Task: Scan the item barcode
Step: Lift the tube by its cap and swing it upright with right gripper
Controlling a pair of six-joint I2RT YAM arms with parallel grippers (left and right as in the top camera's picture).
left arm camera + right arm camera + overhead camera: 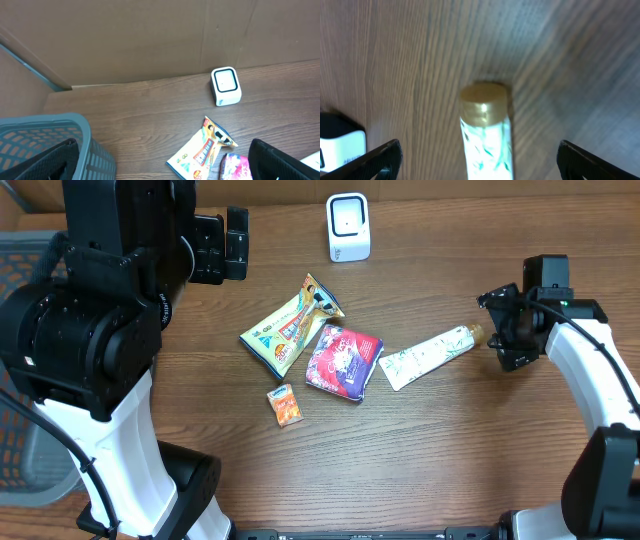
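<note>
The tube (pixel 430 356) is laid flat on the counter (pixel 450 450), just right of the purple pouch (pixel 344 360). Its gold cap is faced by the right tool (pixel 497 330), which is released and empty. The left tool (pixel 236 243) is likewise released.

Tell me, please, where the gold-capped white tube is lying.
In the overhead view, the white tube lies right of centre, between the pink packet and the right gripper.

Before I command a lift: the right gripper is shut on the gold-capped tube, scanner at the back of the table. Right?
Not shut: the right wrist view shows the right gripper open, fingers wide either side of the gold-capped tube. The scanner is at the back of the table.
</note>
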